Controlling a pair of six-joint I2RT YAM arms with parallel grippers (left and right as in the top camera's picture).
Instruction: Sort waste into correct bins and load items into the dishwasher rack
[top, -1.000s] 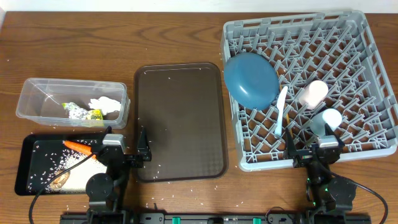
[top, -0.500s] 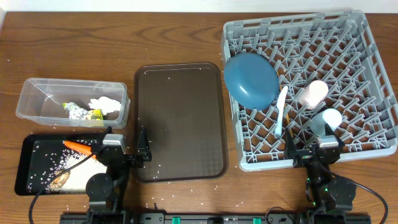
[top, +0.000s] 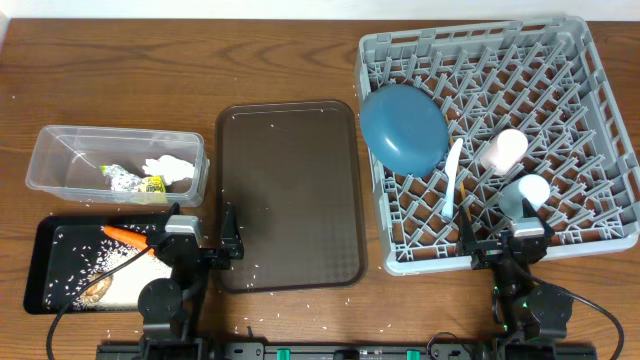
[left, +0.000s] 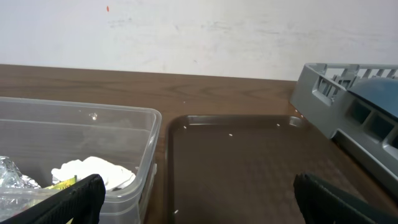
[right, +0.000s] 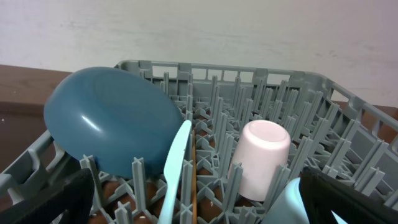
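The grey rack (top: 600, 120) holds a round blue bowl (top: 403, 127), a white utensil (top: 452, 180), a pinkish-white cup (top: 503, 149) and a light-blue cup (top: 527, 192). No separate dark-blue plate shows. The clear tub (top: 60, 160) holds foil (top: 120, 178), a yellow-green wrapper (top: 152, 184) and tissue (top: 168, 168). The black tray (top: 40, 235) holds the carrot (top: 127, 237), rice (top: 80, 268) and a brown lump (top: 97, 290). My left gripper (left: 202, 208) is open and empty by the tub's near corner. My right gripper (right: 199, 211) is open and empty at the rack's front edge.
A dark brown serving tray (top: 290, 195) lies between the bins and the rack, with a few rice grains on it and on the table in front. Both arm bases stand at the table's front edge.
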